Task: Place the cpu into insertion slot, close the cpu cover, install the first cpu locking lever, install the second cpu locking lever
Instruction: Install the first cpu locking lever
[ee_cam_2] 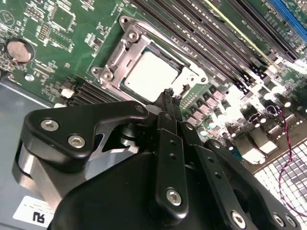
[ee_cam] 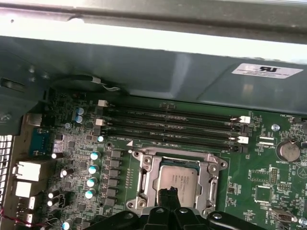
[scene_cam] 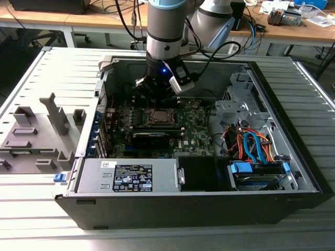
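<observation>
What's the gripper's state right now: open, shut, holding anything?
The gripper is shut, with nothing visibly held; its tips are close to the cpu.

The end effector hangs close above the seated cpu.

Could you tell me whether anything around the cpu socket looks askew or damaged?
Nothing stands out. The cpu lies flat and square in the window of the cover, the cover sits level around it, and the nearby board shows no damage.
</observation>
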Controlling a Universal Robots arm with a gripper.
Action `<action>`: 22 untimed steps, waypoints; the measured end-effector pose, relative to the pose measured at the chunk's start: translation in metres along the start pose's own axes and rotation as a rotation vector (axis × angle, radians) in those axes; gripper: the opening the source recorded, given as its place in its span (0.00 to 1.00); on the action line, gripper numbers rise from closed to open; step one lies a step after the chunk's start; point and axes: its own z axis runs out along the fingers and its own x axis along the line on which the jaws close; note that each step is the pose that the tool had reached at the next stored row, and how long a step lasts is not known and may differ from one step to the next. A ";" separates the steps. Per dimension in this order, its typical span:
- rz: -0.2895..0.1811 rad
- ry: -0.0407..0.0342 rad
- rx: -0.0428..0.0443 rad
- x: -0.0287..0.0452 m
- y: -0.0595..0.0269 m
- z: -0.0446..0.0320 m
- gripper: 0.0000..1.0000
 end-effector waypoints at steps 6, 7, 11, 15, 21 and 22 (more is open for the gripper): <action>0.004 -0.0009 -0.0001 0.0089 0.0010 0.0004 0.11; 0.005 -0.0010 -0.0001 0.0100 0.0012 0.0004 0.11; 0.008 -0.0014 -0.0002 0.0150 0.0018 0.0006 0.11; 0.009 -0.0013 -0.0001 0.0152 0.0024 0.0000 0.11; 0.009 -0.0014 0.0000 0.0177 0.0032 -0.0007 0.11; 0.009 -0.0019 -0.0001 0.0196 0.0034 -0.0006 0.11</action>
